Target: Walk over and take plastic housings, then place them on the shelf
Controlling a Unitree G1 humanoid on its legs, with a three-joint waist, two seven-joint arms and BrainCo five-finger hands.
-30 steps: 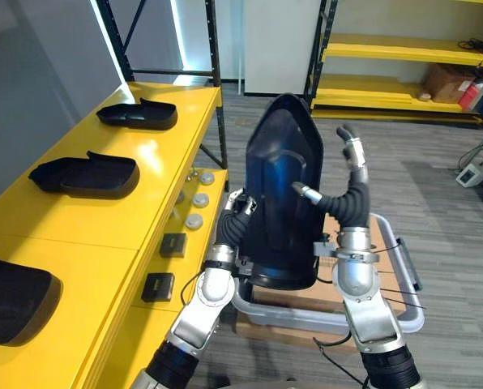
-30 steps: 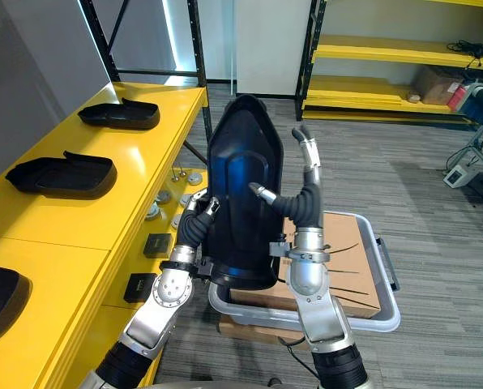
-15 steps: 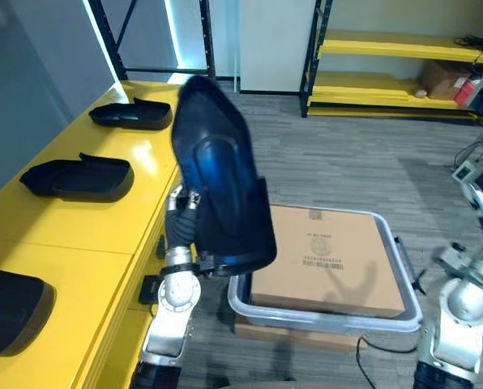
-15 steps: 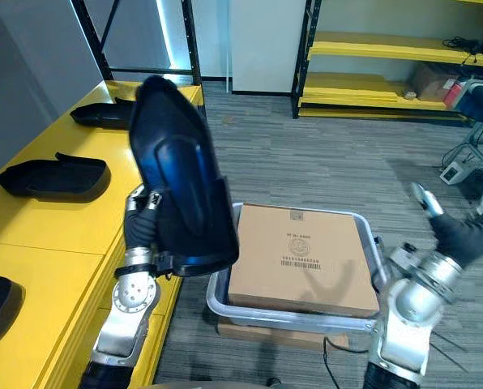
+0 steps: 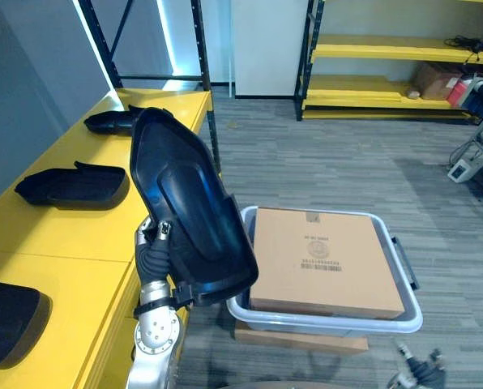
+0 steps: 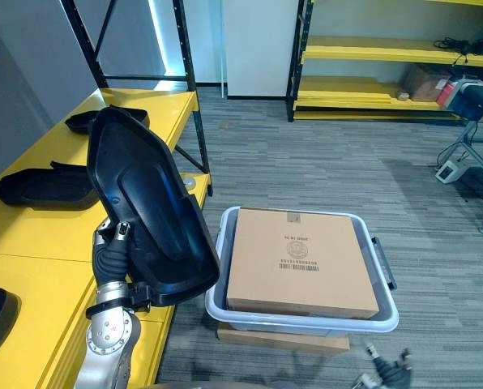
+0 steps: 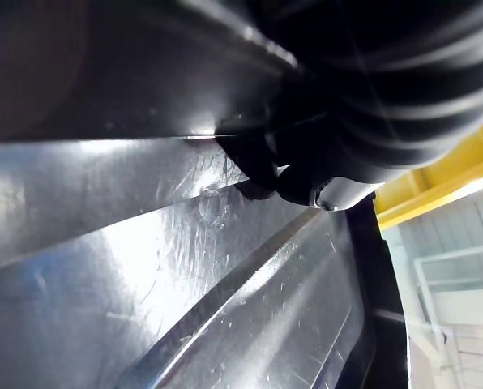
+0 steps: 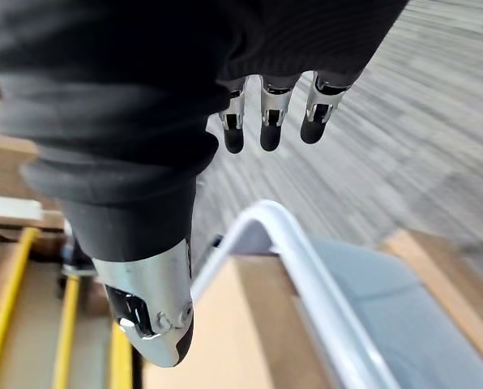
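The plastic housing (image 5: pixel 189 215) is a large, glossy black shell, pointed at its top and broad and rounded at its lower end, with a raised smooth panel down its middle. It is held up in the air, tilted, over the front edge of the yellow shelf (image 5: pixel 96 235) and just beside the bin. The left hand (image 5: pixel 154 253) carries it alone from below and behind. The thumb lies against the shell's left rim while the fingers are tucked out of sight behind it, so the hand is clamped on the housing. In the left wrist view the shell's polished surface shows fine scratches and a long moulded ridge right against the hand's ribbed cover.

Three more housings of the same black plastic lie flat on the shelf's smooth yellow top. One (image 5: pixel 71 185) is just left of the held shell, one (image 5: pixel 112 121) is farther back, and one (image 5: pixel 10 312) is nearest, at the lower left.

To the right of the held housing stands a pale grey plastic bin (image 5: pixel 331 322) with a rounded rim. A flat, square cardboard box (image 5: pixel 326 255) sits in it.

The right hand (image 8: pixel 262 105) hangs low over the carpet in front of the bin's near right corner. Its fingers are straight and relaxed and it holds nothing.

The floor (image 5: pixel 347 170) is grey striped carpet.
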